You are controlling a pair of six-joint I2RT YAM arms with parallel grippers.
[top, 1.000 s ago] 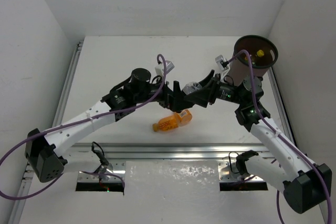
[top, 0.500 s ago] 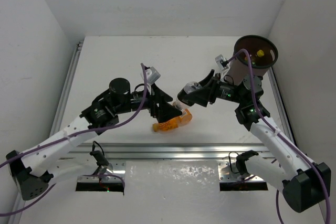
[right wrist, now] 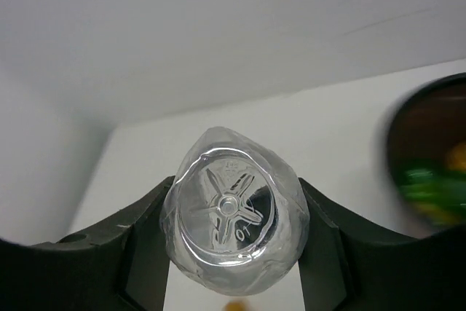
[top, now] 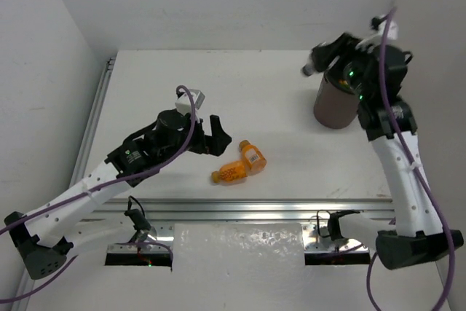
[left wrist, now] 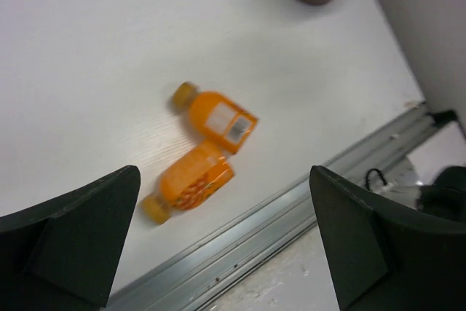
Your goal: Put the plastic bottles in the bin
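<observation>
Two orange labelled bottles lie side by side on the white table, one (top: 253, 155) behind the other (top: 228, 173); the left wrist view shows both, the rear one (left wrist: 222, 116) and the near one (left wrist: 191, 183). My left gripper (top: 218, 138) (left wrist: 226, 253) is open and empty, just left of them and above the table. My right gripper (top: 313, 68) (right wrist: 233, 216) is shut on a clear plastic bottle (right wrist: 233, 213), held high beside the dark-brown bin (top: 333, 107). The bin's opening (right wrist: 429, 158) shows green and orange bottles inside. My right arm hides its rim from above.
A metal rail (top: 247, 209) runs along the table's near edge, close to the orange bottles. White walls enclose the table on the left, back and right. The bin stands in the far right corner near the right wall.
My right arm has swung up and right from the table's middle to the bin, carrying the clear bottle. My left gripper has drawn back to the left, away from the right one.
</observation>
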